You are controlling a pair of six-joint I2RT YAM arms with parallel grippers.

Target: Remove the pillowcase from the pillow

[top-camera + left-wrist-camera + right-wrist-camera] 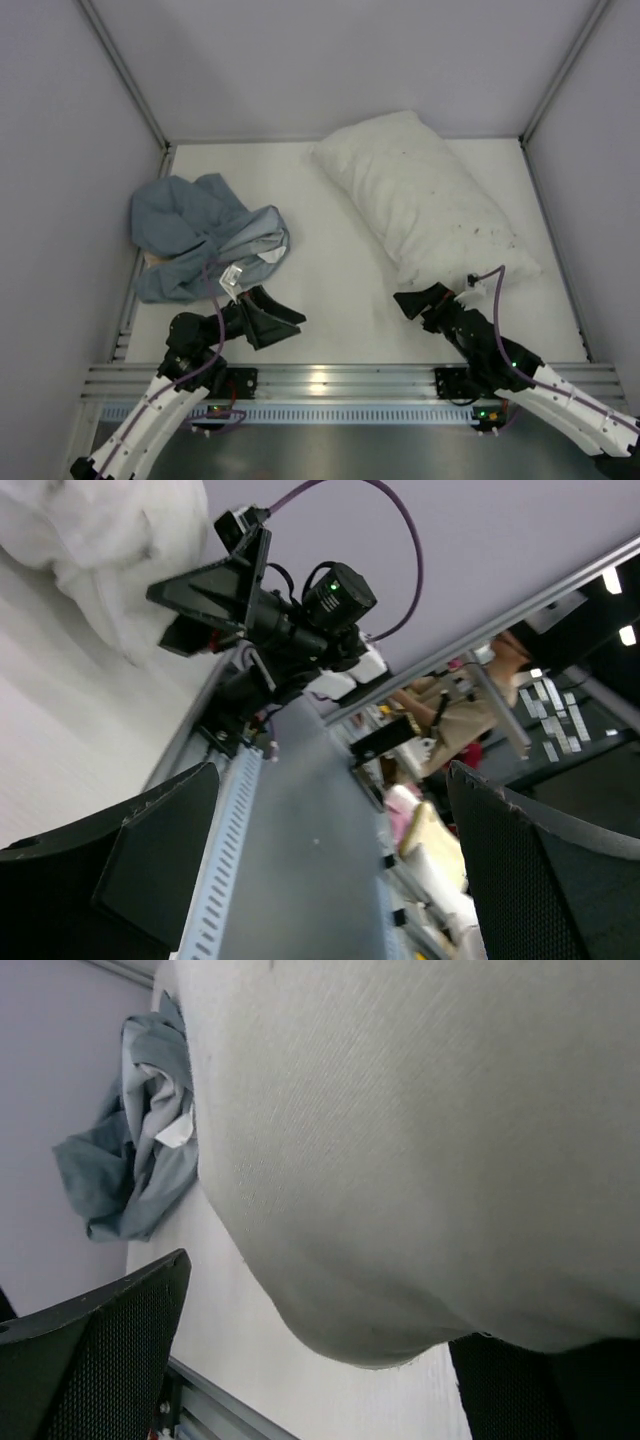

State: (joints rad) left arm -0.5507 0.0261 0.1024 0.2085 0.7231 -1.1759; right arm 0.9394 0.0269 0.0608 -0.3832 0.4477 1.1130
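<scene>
The grey-blue pillowcase [200, 240] lies crumpled and empty at the table's left side; it also shows in the right wrist view [140, 1150]. The white speckled pillow [420, 200] lies bare, diagonally at the right. My left gripper [280, 323] is open and empty, well above the table near the pillowcase's near right edge, apart from it and facing right. In its own view [335, 880] nothing is between the jaws. My right gripper [425, 303] is open at the pillow's near end. In the right wrist view the pillow [420, 1140] bulges just beyond the open jaws [320, 1360].
A metal rail [330, 380] runs along the near table edge. Grey walls close in the left, back and right. A white tag [232, 277] sticks out of the pillowcase. The left wrist view shows the right arm's wrist [280, 610].
</scene>
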